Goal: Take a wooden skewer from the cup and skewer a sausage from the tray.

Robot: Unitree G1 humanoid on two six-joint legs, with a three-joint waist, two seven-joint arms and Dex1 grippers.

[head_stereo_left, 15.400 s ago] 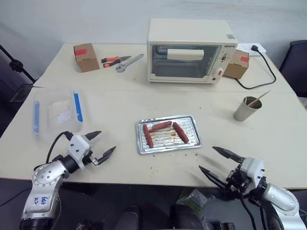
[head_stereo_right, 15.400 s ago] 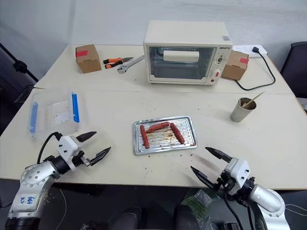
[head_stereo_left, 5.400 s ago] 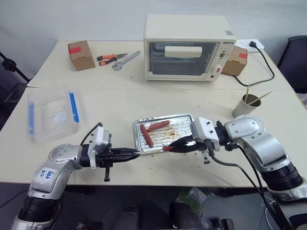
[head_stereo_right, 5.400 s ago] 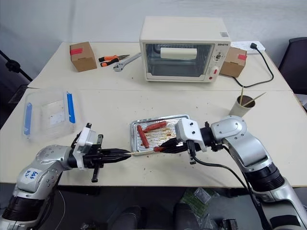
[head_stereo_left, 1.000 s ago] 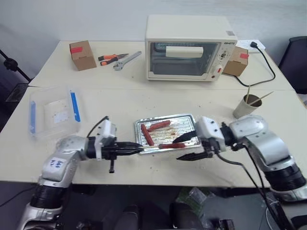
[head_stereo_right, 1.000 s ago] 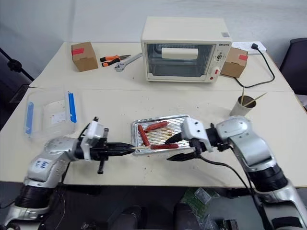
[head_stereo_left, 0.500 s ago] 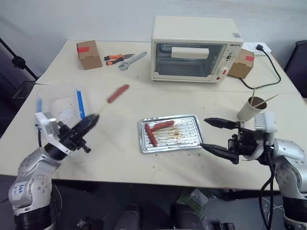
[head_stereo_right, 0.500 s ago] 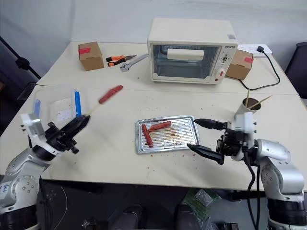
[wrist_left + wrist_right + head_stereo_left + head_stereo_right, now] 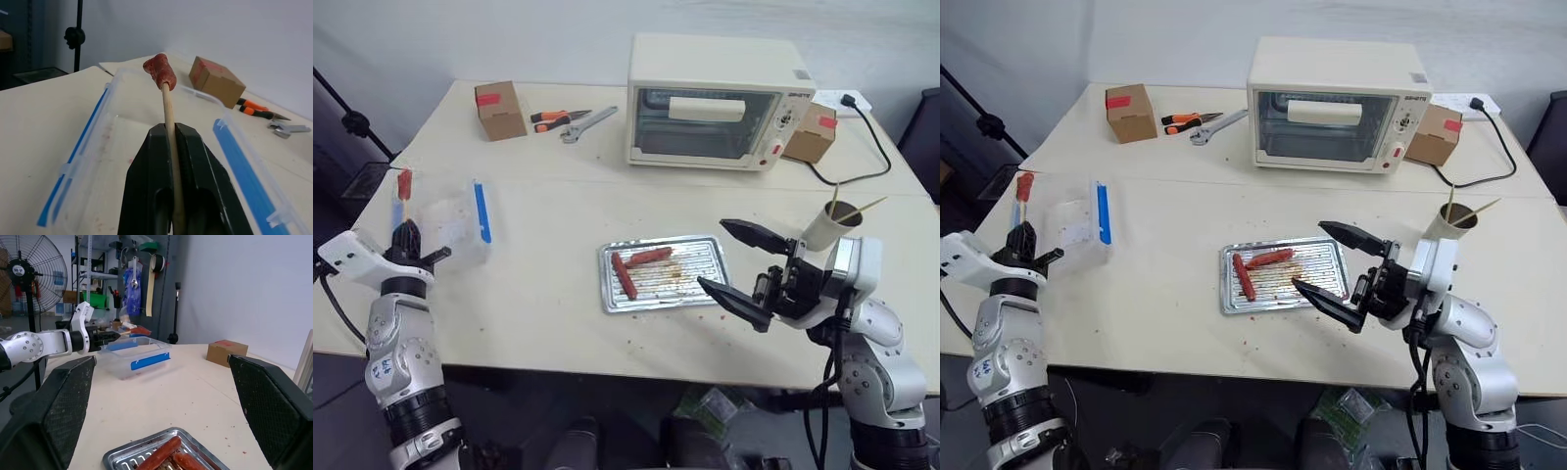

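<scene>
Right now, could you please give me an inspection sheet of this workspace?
Surface: beige table, crumbs around the tray.
Job's things: skewer with sausage on its tip; two sausages in tray; cup holds sticks.
Clutter: toaster oven, two cardboard boxes, pliers, wrench, clear box.
Grippers: left gripper shut on the skewer; right gripper open, empty.
Cables: black cord to the right of the oven.
Surroundings: fan, shelves.
</scene>
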